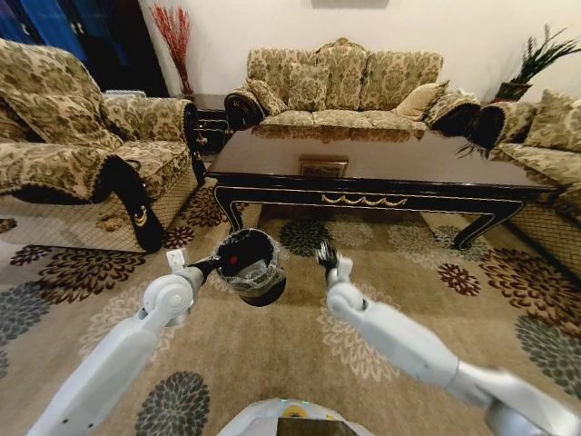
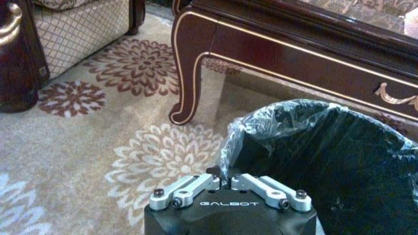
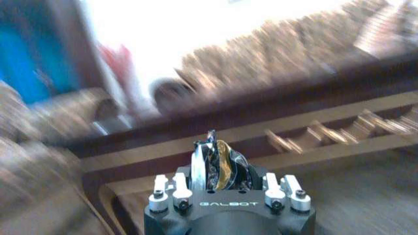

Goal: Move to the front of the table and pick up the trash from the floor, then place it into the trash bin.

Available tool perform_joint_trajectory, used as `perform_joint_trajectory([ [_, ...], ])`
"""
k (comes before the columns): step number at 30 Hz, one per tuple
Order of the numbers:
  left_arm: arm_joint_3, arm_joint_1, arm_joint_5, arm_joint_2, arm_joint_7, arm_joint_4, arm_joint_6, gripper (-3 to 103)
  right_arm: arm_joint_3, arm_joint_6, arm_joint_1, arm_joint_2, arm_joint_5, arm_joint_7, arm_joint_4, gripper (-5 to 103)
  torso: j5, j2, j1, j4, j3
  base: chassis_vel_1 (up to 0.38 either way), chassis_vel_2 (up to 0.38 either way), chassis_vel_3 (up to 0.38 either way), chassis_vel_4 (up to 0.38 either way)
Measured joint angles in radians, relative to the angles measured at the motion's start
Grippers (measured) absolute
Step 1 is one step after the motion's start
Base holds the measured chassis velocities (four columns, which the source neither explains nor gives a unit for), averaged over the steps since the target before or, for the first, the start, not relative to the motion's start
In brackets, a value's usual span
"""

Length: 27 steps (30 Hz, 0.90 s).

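glossy dark wood fills the middle of your head view: the long low coffee table with gold scroll ornament (image 1: 363,177) stands ahead of you on the floral beige carpet (image 1: 272,363), sofas around it. your left gripper (image 1: 201,268) is closed on the rim of the small round black bin with its thin plastic liner (image 1: 250,265), holding it up off the carpet in front of the table; in the left wrist view the pinched liner and rim (image 2: 313,147) sit just beyond the fingers (image 2: 189,188), near the table's curved leg (image 2: 186,73). your right gripper (image 1: 327,259) is raised just beside the bin, clamped on a small dark shiny crushed piece of trash (image 3: 219,166). that wrist view is smeared, so it may be foil, but you cannot tell for sure.
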Motion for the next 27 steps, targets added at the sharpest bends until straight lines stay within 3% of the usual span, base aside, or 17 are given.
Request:
perform_joint_trajectory([
  [4,0.003,-0.012,-0.003,0.0,0.0,0.016,0.001,3,-0.03,0.092,0.084,0.03,0.033,-0.139,-0.011,55,0.0,0.0,0.0,0.0,0.0,0.0,0.0,0.0,0.0],
  [9,0.003,-0.025,-0.005,-0.006,0.004,0.029,0.0,3,-0.064,0.132,0.123,0.058,0.092,-0.213,0.024,55,0.0001,0.0,0.0,0.0001,0.0,0.0,0.0,0.0,0.0],
  [11,0.002,-0.034,-0.005,-0.009,0.009,0.036,-0.002,3,-0.135,0.158,0.161,0.072,0.087,-0.266,0.032,55,-0.0003,0.0,0.0,0.0,0.0,0.0,0.0,0.0,0.0],
  [19,-0.019,-0.041,-0.014,0.004,0.01,0.04,-0.003,3,-0.329,0.173,0.204,0.129,0.012,-0.302,0.033,55,0.0,0.0,0.0,0.0,0.0,0.0,0.0,0.0,0.0],
  [23,-0.028,-0.038,-0.019,0.012,0.01,0.034,-0.003,3,-0.36,0.172,0.207,0.143,0.005,-0.299,0.034,54,0.0,0.0,0.0,0.0001,0.0,0.0,0.0,0.0,0.0],
  [27,-0.037,-0.037,-0.024,0.026,0.01,0.026,-0.004,3,-0.368,0.171,0.213,0.145,0.003,-0.294,0.035,74,0.0,0.0,0.0,0.0,0.0,0.0,0.0,0.0,0.0],
])
